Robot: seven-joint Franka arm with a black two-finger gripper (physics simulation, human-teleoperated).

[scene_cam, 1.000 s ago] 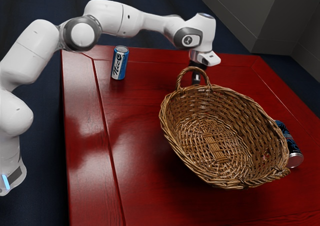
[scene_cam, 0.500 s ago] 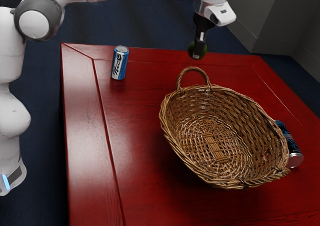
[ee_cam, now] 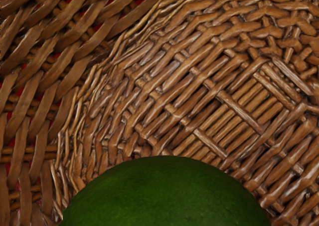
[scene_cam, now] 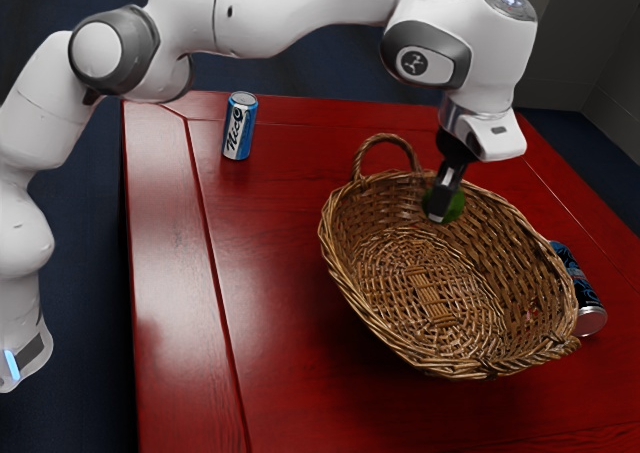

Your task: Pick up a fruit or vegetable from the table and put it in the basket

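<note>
Hand (scene_cam: 441, 211) clamped on green fruit (ee_cam: 164, 196) over basket (scene_cam: 430, 293). Risks: release from too high could bounce fruit out; sideways contact could shove basket.

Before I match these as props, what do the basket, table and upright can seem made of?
Basket: slightly shiny wicker, probably willow or rattan, from its interwoven strands.
Table: likely wood under glossy red stain or paint; faint grain and pale reflections show.
Upright can: probably thin metal, printed blue and white, judging by its shape and silvery top edge.
</note>
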